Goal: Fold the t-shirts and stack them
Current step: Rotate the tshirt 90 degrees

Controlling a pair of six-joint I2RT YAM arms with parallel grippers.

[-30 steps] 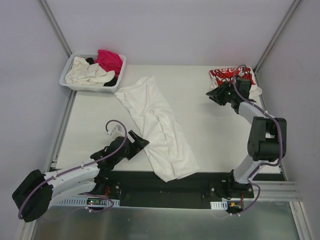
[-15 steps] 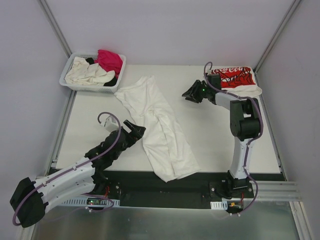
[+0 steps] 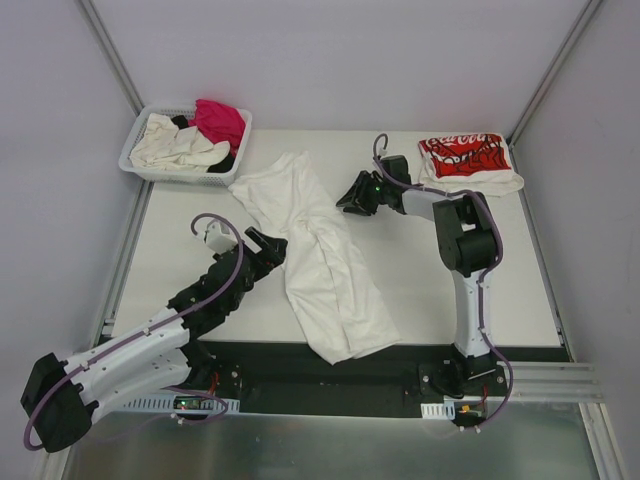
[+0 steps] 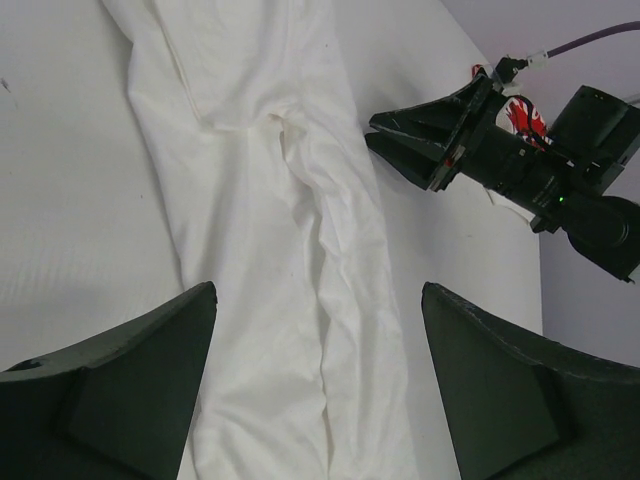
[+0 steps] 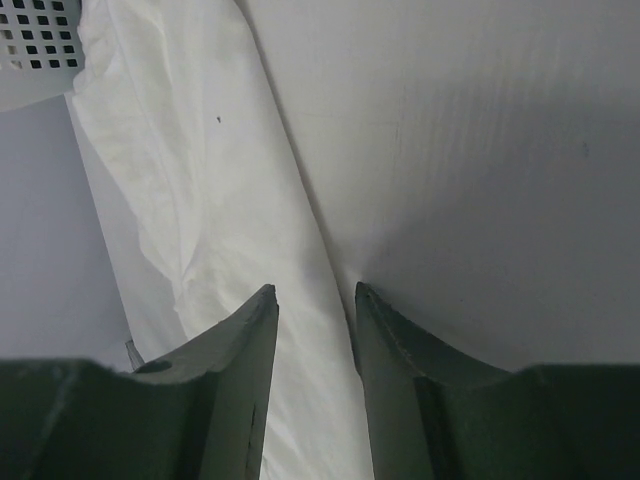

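Left gripper (image 3: 265, 243) is hovering at the left edge of the long white t-shirt (image 3: 320, 260), jaws wide, gripping nothing. Right gripper (image 3: 350, 198) is hanging by the opposite edge, jaws narrowly parted, empty. Both are probably lining up to pinch opposite sides for a fold. The shirt is lying crumpled diagonally across the white table (image 3: 440, 270). Red-print shirt (image 3: 465, 158) is sitting folded in the far right corner, likely the stack's base. More shirts are waiting in the basket (image 3: 135, 150). Pale grey walls are enclosing the cell.

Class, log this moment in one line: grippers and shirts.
left gripper: open, by left edge of white t-shirt | right gripper: partly open, empty, by its right edge | printed t-shirt: folded, far right corner
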